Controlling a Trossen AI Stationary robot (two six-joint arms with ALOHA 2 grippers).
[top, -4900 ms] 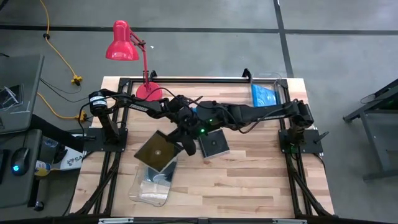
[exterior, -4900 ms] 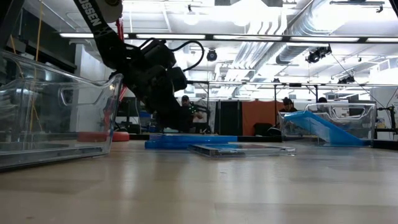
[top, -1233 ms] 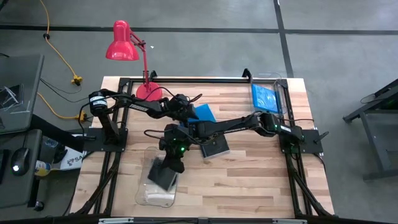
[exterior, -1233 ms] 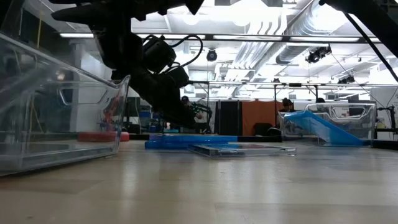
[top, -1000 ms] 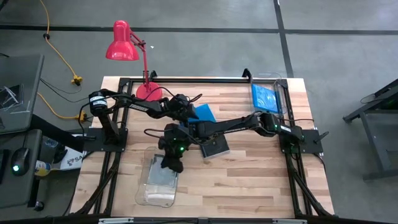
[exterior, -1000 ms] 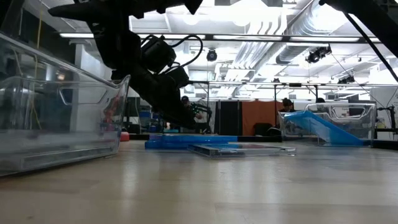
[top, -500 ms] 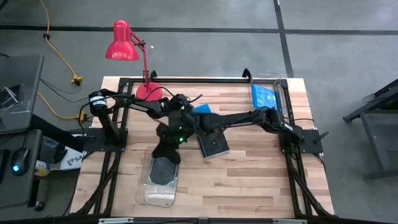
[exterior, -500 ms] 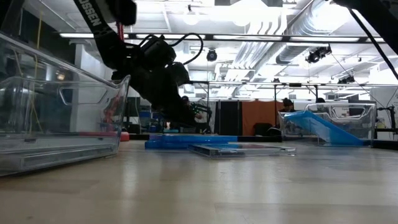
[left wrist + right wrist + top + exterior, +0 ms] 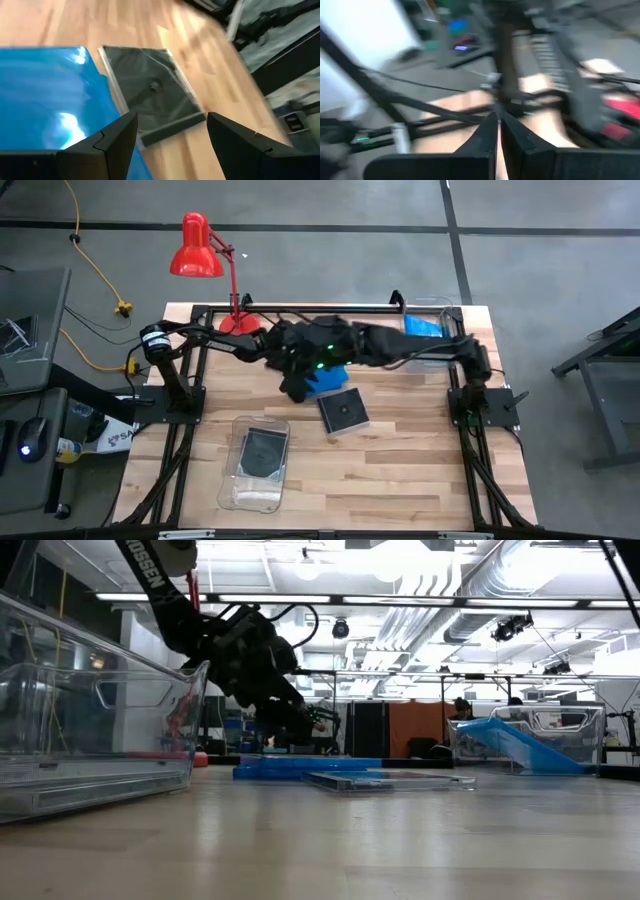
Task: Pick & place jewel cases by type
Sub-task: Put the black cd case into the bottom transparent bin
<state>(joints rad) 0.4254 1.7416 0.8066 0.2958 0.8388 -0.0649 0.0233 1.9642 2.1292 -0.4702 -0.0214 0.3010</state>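
Observation:
A bright blue jewel case (image 9: 326,377) lies flat at the table's middle, and a dark jewel case (image 9: 343,412) lies flat just near of it. They also show in the left wrist view, the blue case (image 9: 47,100) and the dark case (image 9: 150,100). A second dark case (image 9: 264,452) lies flat in the clear bin (image 9: 240,490) near the front left. My left gripper (image 9: 172,132) is open and hangs over the blue case's near left part. My right gripper (image 9: 498,135) is shut and empty, above the table beside the left one (image 9: 297,386).
A second clear bin (image 9: 452,330) at the far right holds blue cases (image 9: 425,332), one of which leans on its wall (image 9: 525,745). A red desk lamp (image 9: 195,245) stands at the far left edge. Bare wood lies at the front right.
My right gripper has risen from the front-left bin and swung toward the table's far edge, ending beside the left gripper. The dark case that was under it now lies flat on the bin's floor.

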